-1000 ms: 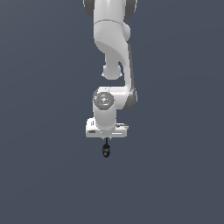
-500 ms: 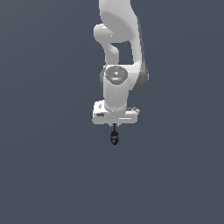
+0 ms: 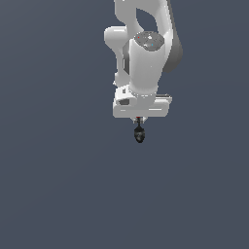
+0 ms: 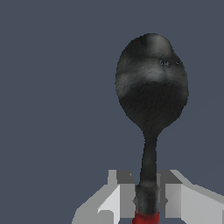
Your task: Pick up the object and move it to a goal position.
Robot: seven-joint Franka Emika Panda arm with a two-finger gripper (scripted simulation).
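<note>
The object (image 4: 151, 100) is held by its dark neck between the fingers of the gripper (image 4: 146, 199), black bulb head projecting sideways out from the fingertips, long axis crosswise to the gripper's approach axis. The gripper is closed tight on the slim neck. No goal marker is seen; the object (image 3: 139, 133) sticks out sideways from the fingers (image 3: 139, 118), clear of any surface.

Object (image 3: 139, 133) clamped between the tool's (image 3: 140, 119) fingers (image 4: 120, 199); head out to the front, neck inside

Plain, featureless dark grey-blue backdrop (image 3: 53, 185)
</note>
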